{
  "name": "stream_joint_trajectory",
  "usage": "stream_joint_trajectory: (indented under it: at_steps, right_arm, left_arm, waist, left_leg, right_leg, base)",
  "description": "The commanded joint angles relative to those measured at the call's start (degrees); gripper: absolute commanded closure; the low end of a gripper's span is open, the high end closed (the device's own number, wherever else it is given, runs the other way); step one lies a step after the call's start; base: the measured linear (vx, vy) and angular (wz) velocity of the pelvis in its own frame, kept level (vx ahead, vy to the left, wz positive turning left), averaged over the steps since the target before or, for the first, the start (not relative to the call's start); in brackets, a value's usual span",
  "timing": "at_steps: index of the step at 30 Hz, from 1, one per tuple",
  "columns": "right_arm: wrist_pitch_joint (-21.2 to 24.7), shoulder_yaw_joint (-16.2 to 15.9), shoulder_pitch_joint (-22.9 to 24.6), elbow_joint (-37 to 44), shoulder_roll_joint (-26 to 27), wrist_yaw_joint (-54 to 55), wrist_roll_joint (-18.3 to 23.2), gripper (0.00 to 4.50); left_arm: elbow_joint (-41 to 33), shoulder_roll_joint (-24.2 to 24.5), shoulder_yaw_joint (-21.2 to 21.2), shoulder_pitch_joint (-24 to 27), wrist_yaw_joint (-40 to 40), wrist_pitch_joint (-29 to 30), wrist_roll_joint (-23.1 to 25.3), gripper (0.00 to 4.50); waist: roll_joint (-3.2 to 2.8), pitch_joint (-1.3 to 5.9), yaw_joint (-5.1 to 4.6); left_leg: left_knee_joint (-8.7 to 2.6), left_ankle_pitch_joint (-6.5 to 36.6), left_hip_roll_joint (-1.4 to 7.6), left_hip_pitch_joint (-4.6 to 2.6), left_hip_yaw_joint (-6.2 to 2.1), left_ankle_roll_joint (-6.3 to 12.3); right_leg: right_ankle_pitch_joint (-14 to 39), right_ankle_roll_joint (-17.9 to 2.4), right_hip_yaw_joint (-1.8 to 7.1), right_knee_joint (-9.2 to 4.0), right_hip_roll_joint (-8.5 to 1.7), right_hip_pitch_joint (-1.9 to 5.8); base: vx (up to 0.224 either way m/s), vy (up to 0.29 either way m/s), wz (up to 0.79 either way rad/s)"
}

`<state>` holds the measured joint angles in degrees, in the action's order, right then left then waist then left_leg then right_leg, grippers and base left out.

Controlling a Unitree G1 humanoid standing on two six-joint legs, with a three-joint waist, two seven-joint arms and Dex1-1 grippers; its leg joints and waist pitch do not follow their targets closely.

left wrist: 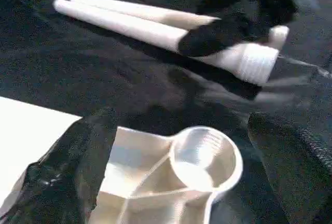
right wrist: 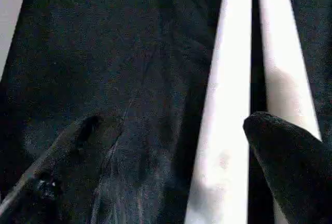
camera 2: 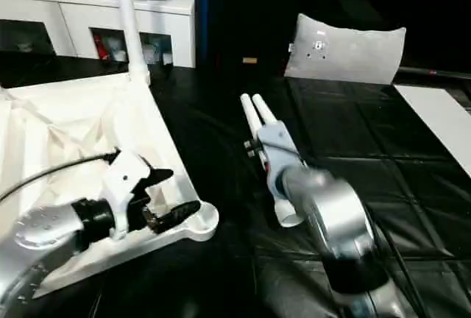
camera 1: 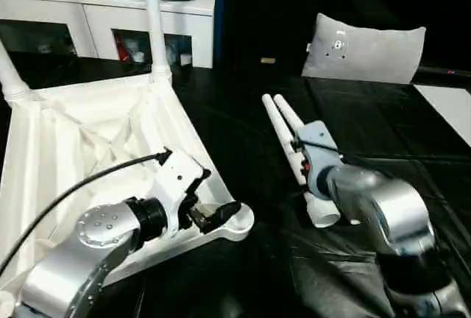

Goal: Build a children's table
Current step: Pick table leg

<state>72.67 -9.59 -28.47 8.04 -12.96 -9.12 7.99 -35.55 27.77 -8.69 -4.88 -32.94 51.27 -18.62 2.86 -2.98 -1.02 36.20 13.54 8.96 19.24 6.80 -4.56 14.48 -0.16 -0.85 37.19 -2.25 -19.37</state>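
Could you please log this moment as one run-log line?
tabletop upside down, two legs fitted | left gripper open over empty corner socket | right gripper open over two loose legs on black mat

The top [camera 1: 66, 149] runs off the left edge, its near-left corner cut away. The right standing leg leaves the frame upward, the left one through the left edge. The right arm [camera 1: 383, 215] covers the middle of the two lying legs [camera 1: 283, 123] and hides its own fingertips. The cabinet's [camera 1: 96, 9] clutter is too small to name.
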Motion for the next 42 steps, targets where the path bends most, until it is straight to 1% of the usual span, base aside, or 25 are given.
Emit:
stream_joint_trajectory:
  at_steps: [1,2,3,4,5,6,8,10,12,13,14,16,17,19,22,24,29,30,31,33,35,36,37,39,42]
  right_arm:
    - [0.91,0.83,-1.52,-2.34,-0.2,0.51,-1.09,0.0]
    - [1.23,1.52,-3.04,-5.24,0.01,0.55,-1.05,0.0]
    - [1.51,1.65,-3.47,-6.13,-0.02,0.38,-0.94,0.0]
    - [1.75,1.72,-4.41,-8.27,-0.29,0.17,-0.85,0.0]
    - [1.75,1.72,-4.41,-8.27,-0.29,0.17,-0.85,0.0]
    - [1.14,2.19,-4.99,-10.39,-0.36,0.32,-0.98,0.0]
    - [0.52,2.93,-5.65,-12.73,-0.18,0.6,-1.09,0.0]
    - [0.49,3.66,-6.22,-14.58,0.08,0.74,-0.99,0.0]
    - [0.74,4.49,-6.89,-16.6,0.33,0.83,-0.99,0.0]
    - [0.91,4.74,-6.98,-16.89,0.4,0.98,-1.03,0.17]
    - [0.99,4.79,-7.05,-17.04,0.39,1.0,-1.03,0.28]
    - [1.25,4.93,-7.29,-17.41,0.33,1.06,-1.02,0.37]
    - [2.15,5.21,-7.33,-17.04,0.19,0.91,-0.76,0.59]
    - [2.5,5.7,-7.31,-16.45,0.06,1.31,-0.98,0.59]
    - [3.26,6.74,-7.25,-15.03,-0.09,1.35,-0.98,0.59]
    - [4.27,7.68,-7.04,-13.8,-0.39,1.11,-0.64,0.59]
    - [5.72,7.78,-6.13,-12.2,-1.45,1.13,-0.77,0.59]
    - [5.72,7.78,-6.13,-12.2,-1.45,1.13,-0.77,0.59]
    - [6.71,7.72,-6.0,-10.76,-1.84,0.91,-0.63,0.59]
    - [7.93,7.9,-5.79,-8.82,-2.16,0.64,-0.44,0.59]
    - [8.78,8.5,-5.46,-7.98,-2.4,0.45,-0.3,0.35]
    - [8.84,8.6,-5.38,-7.92,-2.47,0.46,-0.32,0.35]
    - [9.01,8.58,-5.25,-7.89,-2.65,0.37,-0.23,0.15]
    - [9.42,8.26,-5.04,-7.85,-3.05,0.3,-0.23,0.06]
    - [10.27,8.95,-4.61,-7.23,-3.25,0.76,-0.58,0.06]
  left_arm:
    - [-1.17,0.36,0.71,-0.74,-0.68,1.1,-0.98,0.04]
    - [-1.56,0.86,0.67,-0.87,-0.93,1.59,-1.5,0.04]
    - [-1.74,1.02,0.63,-0.87,-1.03,1.79,-1.7,0.04]
    - [-2.19,1.42,0.56,-0.94,-1.28,2.28,-2.38,0.04]
    - [-2.19,1.42,0.56,-0.94,-1.28,2.28,-2.38,0.04]
    - [-2.42,1.56,0.49,-0.99,-1.35,2.53,-2.74,0.04]
    - [-2.49,1.64,0.38,-1.07,-1.33,2.75,-2.89,0.04]
    - [-2.52,1.81,0.17,-1.17,-1.37,2.91,-2.93,0.04]
    - [-2.69,2.04,0.0,-1.22,-1.41,3.19,-3.04,0.04]
    - [-2.76,2.08,0.01,-1.18,-1.4,3.24,-3.08,0.01]
    - [-2.83,2.14,0.0,-1.17,-1.34,3.29,-3.15,0.0]
    - [-3.03,2.35,-0.01,-1.1,-1.17,3.45,-3.4,0.0]
    - [-3.22,2.54,0.07,-0.92,-1.02,3.66,-3.61,0.0]
    - [-3.25,2.74,-0.01,-0.81,-1.12,3.68,-3.49,0.0]
    - [-3.14,2.88,-0.05,-0.77,-1.09,3.64,-3.56,0.0]
    - [-3.02,2.96,-0.22,-0.78,-0.93,3.58,-3.67,0.0]
    - [-2.99,2.97,-0.69,-0.86,-0.83,3.56,-3.87,0.0]
    - [-2.99,2.97,-0.69,-0.86,-0.83,3.56,-3.87,0.0]
    - [-3.03,2.92,-0.66,-0.9,-0.82,3.64,-3.98,0.0]
    - [-3.01,2.89,-0.55,-0.92,-0.88,3.67,-4.16,0.0]
    - [-2.84,3.09,-0.73,-0.91,-0.92,3.5,-4.01,0.0]
    - [-2.82,3.13,-0.78,-0.9,-0.93,3.47,-3.97,0.0]
    - [-2.83,3.15,-0.82,-0.93,-0.9,3.49,-3.99,0.0]
    - [-2.92,3.2,-0.86,-0.93,-0.85,3.52,-4.1,0.0]
    - [-2.95,3.39,-0.88,-0.9,-0.74,3.56,-4.28,0.0]
  waist:
    - [-0.72,2.38,0.27]
    - [-0.84,2.84,0.47]
    - [-0.78,3.05,0.54]
    - [-0.8,3.13,0.73]
    - [-0.84,3.0,0.96]
    - [-0.82,2.95,1.12]
    - [-0.74,3.13,1.48]
    - [-0.75,3.06,1.6]
    - [-0.77,2.87,1.64]
    - [-0.79,2.83,1.66]
    - [-0.79,2.85,1.67]
    - [-0.68,2.8,1.7]
    - [-0.71,2.87,1.7]
    - [-0.58,2.9,1.81]
    - [-0.77,2.85,1.85]
    - [-0.71,2.96,1.89]
    - [-0.8,2.95,2.19]
    - [-0.8,2.92,2.22]
    - [-0.62,2.87,2.28]
    - [-0.74,2.82,2.44]
    - [-0.81,2.8,2.49]
    - [-0.81,2.81,2.52]
    - [-0.79,2.79,2.63]
    - [-0.69,2.82,2.7]
    - [-0.76,2.81,2.83]
  left_leg:
    - [-5.08,7.55,2.72,0.39,-0.39,-4.03]
    - [-4.89,4.58,2.76,0.45,-0.26,-4.13]
    - [-4.78,2.93,2.64,0.63,-0.18,-4.02]
    - [-4.66,0.15,2.62,0.91,-0.04,-3.82]
    - [-4.72,-0.69,2.61,1.01,0.06,-3.89]
    - [-4.71,-0.65,2.63,1.0,0.16,-3.89]
    - [-4.64,-0.87,2.67,1.04,0.34,-4.06]
    - [-4.71,-0.56,2.67,1.19,0.44,-4.29]
    - [-4.84,1.35,2.74,1.12,0.55,-4.59]
    - [-4.9,2.52,2.78,1.05,0.6,-4.75]
    - [-4.91,2.73,2.82,1.05,0.62,-4.8]
    - [-4.96,3.1,2.88,1.04,0.77,-4.75]
    - [-4.96,3.11,2.9,0.99,0.91,-4.76]
    - [-4.99,2.73,2.94,1.05,1.11,-4.59]
    - [-5.02,3.18,2.98,0.99,1.21,-4.78]
    - [-5.0,2.66,3.01,0.99,1.27,-4.83]
    - [-4.97,1.77,2.97,0.99,1.38,-4.86]
    - [-5.0,1.81,2.99,0.97,1.37,-4.86]
    - [-5.05,2.12,3.01,0.96,1.4,-4.82]
    - [-5.11,2.43,3.06,0.87,1.38,-4.87]
    - [-5.15,2.97,3.04,0.85,1.38,-5.11]
    - [-5.14,3.19,3.05,0.8,1.4,-5.15]
    - [-5.18,3.31,3.11,0.76,1.4,-5.23]
    - [-5.18,2.97,3.08,0.82,1.41,-5.29]
    - [-5.16,2.59,3.04,0.79,1.44,-5.4]
  right_leg:
    - [9.15,-9.28,2.52,-4.63,-4.48,0.74]
    - [4.1,-9.77,2.47,-4.09,-4.37,0.81]
    - [1.16,-9.89,2.41,-3.86,-4.21,0.89]
    - [-3.88,-10.17,2.4,-3.6,-4.05,1.03]
    - [-5.83,-10.49,2.31,-3.52,-3.98,1.04]
    - [-6.07,-10.54,2.32,-3.57,-4.0,1.06]
    - [-6.69,-10.84,2.37,-3.41,-4.08,1.15]
    - [-6.06,-10.7,2.38,-3.44,-4.08,1.13]
    - [-3.68,-10.38,2.37,-3.64,-4.07,0.93]
    - [-1.85,-10.21,2.36,-3.76,-4.1,0.83]
    - [-1.43,-10.09,2.38,-3.77,-4.12,0.82]
    - [-0.5,-9.81,2.41,-3.88,-4.12,0.7]
    - [-0.3,-9.5,2.4,-3.88,-4.02,0.62]
    - [-0.39,-9.14,2.47,-3.91,-4.04,0.58]
    - [0.32,-8.98,2.48,-3.98,-3.99,0.42]
    - [-0.51,-8.84,2.51,-3.91,-3.93,0.46]
    - [-1.87,-8.98,2.49,-3.86,-3.9,0.46]
    - [-1.77,-8.96,2.49,-3.89,-3.89,0.45]
    - [-1.28,-8.84,2.5,-3.97,-3.86,0.43]
    - [-0.48,-8.43,2.52,-4.02,-3.88,0.38]
    - [0.58,-8.36,2.55,-4.1,-3.9,0.28]
    - [0.84,-8.23,2.56,-4.14,-3.84,0.23]
    - [1.04,-8.18,2.56,-4.15,-3.88,0.17]
    - [0.72,-8.19,2.55,-4.1,-3.88,0.23]
    - [0.16,-8.13,2.57,-4.07,-3.82,0.2]
  base:
    - [0.0,0.0,0.0]
    - [0.0,0.0,0.0]
    - [0.0,0.0,0.0]
    - [0.0,0.0,0.0]
    - [0.0,0.0,0.0]
    - [0.0,0.0,0.0]
    - [0.0,0.0,0.0]
    - [0.0,0.0,0.0]
    - [0.0,0.0,0.0]
    - [0.0,0.0,0.0]
    - [0.0,0.0,0.0]
    - [0.0,0.0,0.0]
    - [0.0,0.0,0.0]
    - [0.0,0.0,0.0]
    - [0.0,0.0,0.0]
    - [0.0,0.0,0.0]
    - [0.0,0.0,0.0]
    - [0.0,0.0,0.0]
    - [0.0,0.0,0.0]
    - [0.0,0.0,0.0]
    - [0.0,0.0,0.0]
    - [0.0,0.0,0.0]
    - [0.0,0.0,0.0]
    - [0.0,0.0,0.0]
    - [0.0,0.0,0.0]
